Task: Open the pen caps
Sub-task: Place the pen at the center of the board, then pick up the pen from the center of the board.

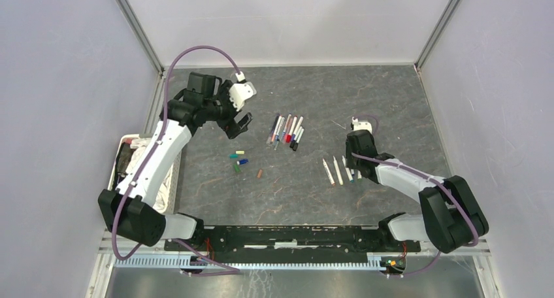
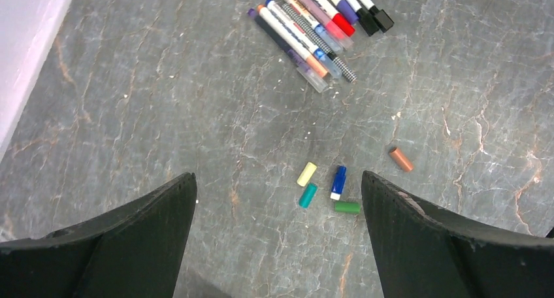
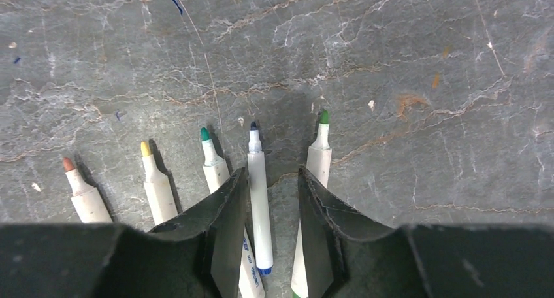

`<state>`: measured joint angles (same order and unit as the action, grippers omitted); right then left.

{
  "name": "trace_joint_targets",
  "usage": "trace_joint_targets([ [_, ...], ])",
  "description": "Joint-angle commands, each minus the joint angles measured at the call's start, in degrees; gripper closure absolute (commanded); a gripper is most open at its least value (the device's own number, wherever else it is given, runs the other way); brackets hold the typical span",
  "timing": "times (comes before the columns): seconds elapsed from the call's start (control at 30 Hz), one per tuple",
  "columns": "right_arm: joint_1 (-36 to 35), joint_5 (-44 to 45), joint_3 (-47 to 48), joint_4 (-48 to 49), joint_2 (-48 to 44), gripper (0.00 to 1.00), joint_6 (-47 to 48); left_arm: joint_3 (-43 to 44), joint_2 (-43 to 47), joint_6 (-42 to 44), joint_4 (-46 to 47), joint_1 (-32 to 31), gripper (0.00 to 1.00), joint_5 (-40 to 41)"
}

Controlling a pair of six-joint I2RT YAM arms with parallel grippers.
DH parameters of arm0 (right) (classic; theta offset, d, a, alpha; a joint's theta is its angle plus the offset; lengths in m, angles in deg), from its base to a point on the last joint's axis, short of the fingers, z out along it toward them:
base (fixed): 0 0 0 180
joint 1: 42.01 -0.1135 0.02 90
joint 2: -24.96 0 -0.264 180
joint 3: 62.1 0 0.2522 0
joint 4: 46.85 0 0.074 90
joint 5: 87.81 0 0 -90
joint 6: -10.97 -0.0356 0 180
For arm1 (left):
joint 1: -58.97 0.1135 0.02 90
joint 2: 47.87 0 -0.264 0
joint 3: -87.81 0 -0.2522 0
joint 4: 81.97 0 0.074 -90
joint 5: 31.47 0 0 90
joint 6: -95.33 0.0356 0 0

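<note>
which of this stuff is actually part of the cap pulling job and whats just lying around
Part of the job:
capped pens bunched mid-table, still to open
five uncapped pens in a row by the right gripper
five loose caps: yellow, teal, blue, green, brown

Just lying about:
white basket at the table's left edge, something dark inside

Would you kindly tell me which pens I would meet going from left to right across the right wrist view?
brown-tipped pen → yellow-tipped pen → teal-tipped pen → blue-tipped pen → green-tipped pen. All five lie uncapped, tips pointing away from the camera.
</note>
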<state>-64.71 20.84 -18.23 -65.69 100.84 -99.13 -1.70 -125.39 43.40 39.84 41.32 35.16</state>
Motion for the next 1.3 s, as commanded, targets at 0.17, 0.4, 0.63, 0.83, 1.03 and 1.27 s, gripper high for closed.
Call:
trace_joint_targets([
  [0.17,-0.86,-3.67,11.04,-2.79,-2.88,0.59,1.51,3.61,1.46,-7.42,1.04,4.51,0.00,2.20],
  [0.4,-7.89,-7.67,29.54,-7.13,13.35,0.57,0.32,4.20,0.50,-6.88,-1.68,4.91,0.00,0.59],
  [0.63,-12.45,-4.21,45.79,-12.93,30.36,0.58,-2.23,3.84,0.44,-7.34,-2.99,4.91,0.00,0.16],
  [0.83,-12.78,-3.96,48.46,-13.33,36.09,0.62,-3.89,2.26,0.92,-6.85,-4.05,4.91,0.00,-1.07],
  [1.03,-13.17,-3.96,48.55,-12.88,38.83,0.64,-4.69,1.77,1.32,-6.12,-4.52,4.95,0.00,-1.87],
  [1.27,-13.32,-3.18,48.05,-12.74,39.25,0.65,-5.44,1.12,1.31,-5.13,-5.40,4.91,0.00,-3.06],
])
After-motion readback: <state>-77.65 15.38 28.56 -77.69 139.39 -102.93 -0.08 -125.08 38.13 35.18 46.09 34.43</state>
